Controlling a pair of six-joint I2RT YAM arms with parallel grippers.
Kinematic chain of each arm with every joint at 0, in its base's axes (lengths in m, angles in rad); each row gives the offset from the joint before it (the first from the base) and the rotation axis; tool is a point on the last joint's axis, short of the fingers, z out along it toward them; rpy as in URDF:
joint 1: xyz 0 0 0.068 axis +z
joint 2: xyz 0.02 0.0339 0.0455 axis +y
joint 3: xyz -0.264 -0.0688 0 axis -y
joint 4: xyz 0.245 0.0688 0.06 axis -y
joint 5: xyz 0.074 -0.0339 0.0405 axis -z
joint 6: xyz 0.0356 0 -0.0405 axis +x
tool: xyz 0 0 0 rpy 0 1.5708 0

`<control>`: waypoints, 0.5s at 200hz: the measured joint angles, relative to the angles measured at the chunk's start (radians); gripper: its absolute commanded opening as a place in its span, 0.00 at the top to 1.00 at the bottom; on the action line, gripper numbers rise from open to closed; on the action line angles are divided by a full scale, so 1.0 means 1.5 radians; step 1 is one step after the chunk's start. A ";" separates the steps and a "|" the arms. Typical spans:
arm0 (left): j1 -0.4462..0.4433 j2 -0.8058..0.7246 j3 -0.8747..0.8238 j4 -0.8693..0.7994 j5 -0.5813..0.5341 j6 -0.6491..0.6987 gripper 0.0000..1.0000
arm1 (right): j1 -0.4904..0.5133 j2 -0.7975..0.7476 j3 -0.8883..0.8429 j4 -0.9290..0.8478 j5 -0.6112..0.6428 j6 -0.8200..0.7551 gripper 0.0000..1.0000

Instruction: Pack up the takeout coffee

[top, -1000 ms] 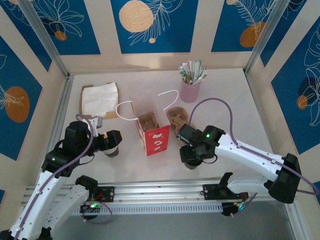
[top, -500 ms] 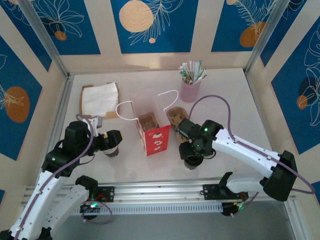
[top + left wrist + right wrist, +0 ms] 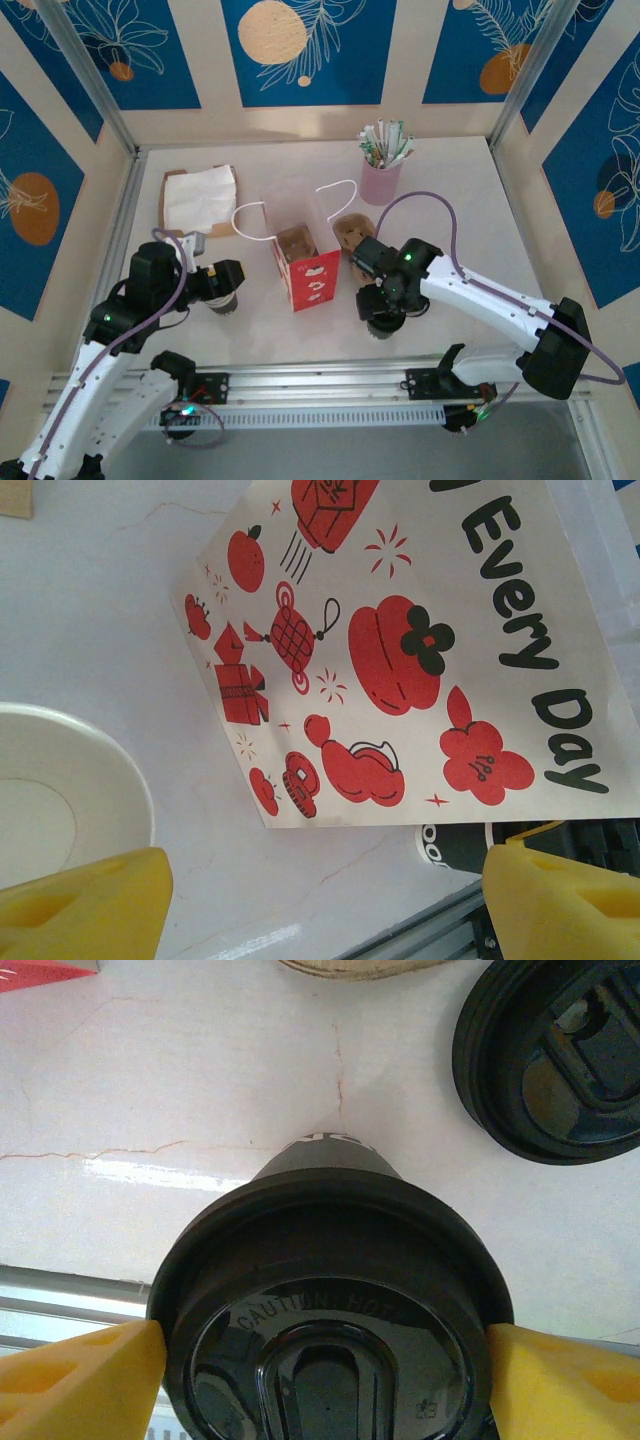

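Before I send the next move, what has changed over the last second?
The right arm swung its elbow a little leftward, toward the bag. The right gripper barely shifted at the takeout coffee, its fingers open on either side of the lid. Nothing was let go. The left gripper, the bag and the pink cup of sticks stayed put.

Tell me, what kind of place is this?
Probably not a real shop, more like a robot practice booth: two robot arms at a table, a lidded coffee cup and paper bag, and painted panels closing it in.
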 measured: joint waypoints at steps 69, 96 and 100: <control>0.000 0.008 0.000 0.007 0.005 0.000 0.19 | -0.001 0.005 -0.001 -0.002 0.000 -0.001 0.22; 0.000 0.012 0.000 0.014 0.005 0.000 0.19 | -0.001 0.008 -0.001 -0.003 0.000 -0.001 0.28; 0.000 0.012 0.000 0.015 0.005 0.000 0.19 | -0.001 0.008 -0.001 -0.003 0.000 -0.001 0.28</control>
